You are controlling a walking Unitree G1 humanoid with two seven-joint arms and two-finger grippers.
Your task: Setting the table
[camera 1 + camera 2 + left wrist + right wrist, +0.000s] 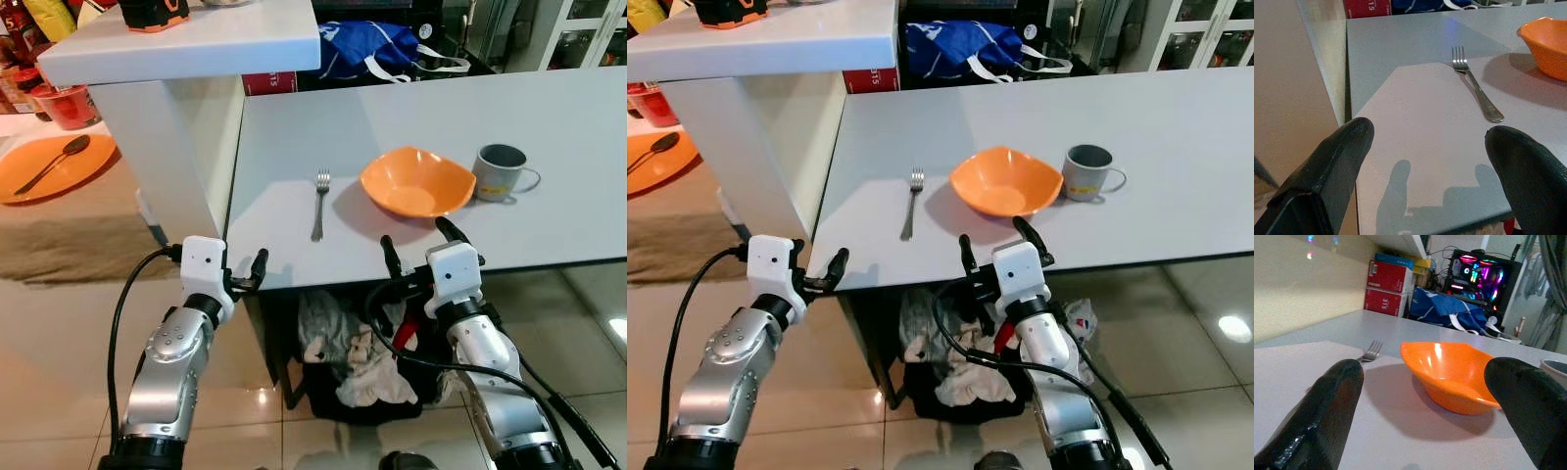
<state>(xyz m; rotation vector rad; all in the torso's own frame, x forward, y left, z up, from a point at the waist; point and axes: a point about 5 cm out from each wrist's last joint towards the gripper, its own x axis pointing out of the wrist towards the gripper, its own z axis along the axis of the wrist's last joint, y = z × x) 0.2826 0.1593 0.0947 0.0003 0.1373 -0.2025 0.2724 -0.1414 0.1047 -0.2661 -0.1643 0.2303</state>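
- Your right gripper [421, 245] hovers at the table's [549, 117] near edge, fingers spread apart and empty, just short of the orange bowl [416, 182].
- Your left gripper [247, 275] sits at the same edge, fingers also apart.
- The fork [319, 204] lies just left of the bowl; the grey mug [501, 172] stands just right of it.

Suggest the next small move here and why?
Probably back away from the table and turn left, toward the orange plate and spoon. The right claw is open at the table's near edge, facing the bowl. The fork and grey mug already flank the bowl, and both claws hold nothing.
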